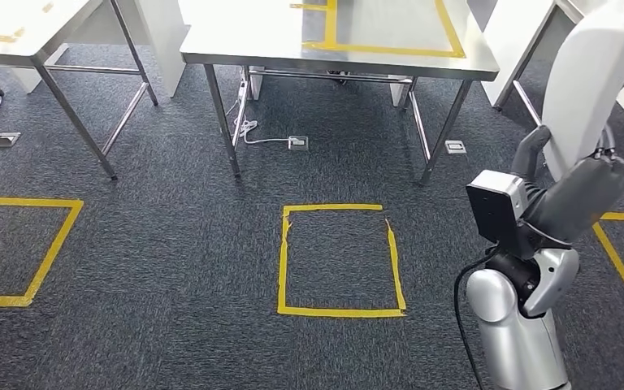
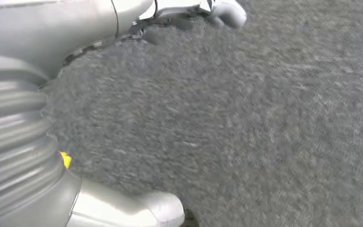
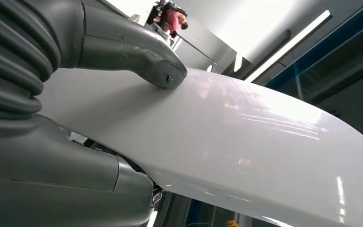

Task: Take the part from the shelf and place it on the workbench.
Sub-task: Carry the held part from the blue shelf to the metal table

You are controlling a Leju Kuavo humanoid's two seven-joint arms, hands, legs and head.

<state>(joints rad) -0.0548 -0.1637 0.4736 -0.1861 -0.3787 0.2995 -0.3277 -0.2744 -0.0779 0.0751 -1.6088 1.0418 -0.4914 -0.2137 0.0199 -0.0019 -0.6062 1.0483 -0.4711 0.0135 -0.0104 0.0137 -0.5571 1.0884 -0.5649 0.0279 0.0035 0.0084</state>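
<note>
The part is a large, white, glossy curved panel, held up at the far right of the head view. My right hand grips its lower edge, thumb on the near face. In the right wrist view the thumb presses on the panel, which spans most of the picture. The workbench, a steel table with a yellow tape outline on its top, stands ahead at the top centre. My left hand hangs over grey carpet with nothing in it.
A yellow tape square marks the carpet in front of the workbench, another lies at the left. A second steel table stands at the upper left. A white cable and floor socket lie under the workbench. A person stands far off.
</note>
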